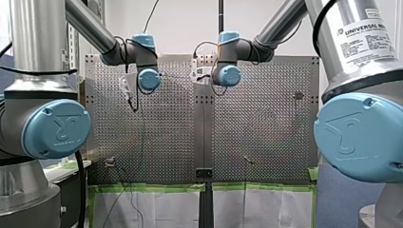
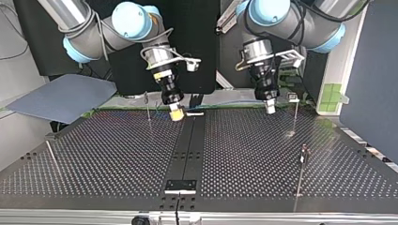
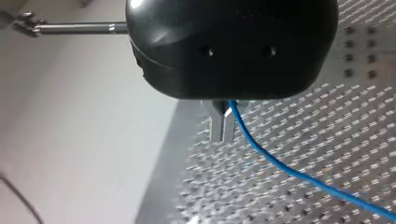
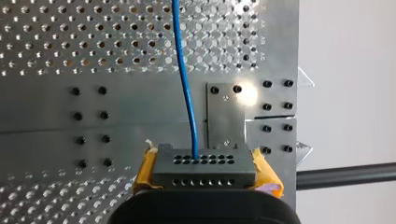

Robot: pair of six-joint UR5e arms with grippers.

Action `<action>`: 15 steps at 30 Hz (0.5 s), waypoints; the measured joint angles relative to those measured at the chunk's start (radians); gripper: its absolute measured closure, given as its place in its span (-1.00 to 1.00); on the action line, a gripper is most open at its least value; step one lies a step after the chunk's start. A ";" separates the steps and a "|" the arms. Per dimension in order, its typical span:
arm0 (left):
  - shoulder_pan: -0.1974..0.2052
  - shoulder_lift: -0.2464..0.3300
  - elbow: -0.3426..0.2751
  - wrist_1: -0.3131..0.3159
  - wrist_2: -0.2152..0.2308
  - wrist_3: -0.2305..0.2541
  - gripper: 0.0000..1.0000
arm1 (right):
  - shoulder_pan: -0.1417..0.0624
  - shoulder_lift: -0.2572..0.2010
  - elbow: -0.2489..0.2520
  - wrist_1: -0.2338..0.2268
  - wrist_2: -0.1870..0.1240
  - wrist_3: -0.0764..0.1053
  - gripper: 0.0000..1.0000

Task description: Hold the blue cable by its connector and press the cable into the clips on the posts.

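Seen from across the bench [image 2: 94,154], a thin post [image 2: 53,158] leans near the left edge. A second post [image 2: 148,110] stands just beside the right gripper [image 2: 176,112]. That gripper hangs low over the back of the perforated plate. Its yellow pads [image 4: 145,169] are clamped on the dark connector [image 4: 204,164]. The blue cable [image 4: 186,84] comes out of the connector's holed face and runs straight ahead over the bench.

Further right, past the centre strip [image 2: 187,145], the left gripper [image 2: 270,108] points down near the same back edge. Its metal fingers [image 3: 216,125] are pinched together on the cable, which comes out from between them and trails off in a gentle curve above the holes. A faint blue line seems to run between the two grippers, though it is hard to make out.

To the right of the left gripper stands a third post [image 2: 295,117], with a small clip [image 2: 293,97] at its top. A fourth post [image 2: 302,173] stands nearer the front.
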 joint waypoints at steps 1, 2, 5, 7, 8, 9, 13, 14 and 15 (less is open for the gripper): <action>0.005 0.007 0.004 -0.011 -0.001 0.000 1.00 | 0.000 0.001 -0.010 0.009 -0.003 0.001 1.00; 0.009 0.012 0.007 -0.020 -0.001 0.001 1.00 | 0.000 0.003 -0.019 0.019 -0.006 0.001 1.00; 0.020 0.023 0.010 -0.050 0.000 0.005 1.00 | -0.001 0.008 -0.045 0.043 -0.014 0.004 1.00; 0.026 0.026 0.011 -0.069 0.001 0.012 1.00 | 0.000 0.011 -0.062 0.056 -0.024 0.005 1.00; 0.029 0.026 0.011 -0.076 0.001 0.015 1.00 | 0.001 0.013 -0.070 0.060 -0.030 0.005 1.00; 0.031 0.027 0.011 -0.082 0.002 0.017 1.00 | 0.004 0.016 -0.081 0.065 -0.038 0.005 1.00; 0.039 0.028 0.011 -0.104 0.003 0.022 1.00 | 0.010 0.028 -0.119 0.077 -0.054 0.006 1.00; 0.041 0.028 0.011 -0.107 0.003 0.022 1.00 | 0.012 0.031 -0.128 0.079 -0.055 0.006 1.00; 0.042 0.028 0.011 -0.110 0.003 0.022 1.00 | 0.015 0.036 -0.139 0.083 -0.056 0.006 1.00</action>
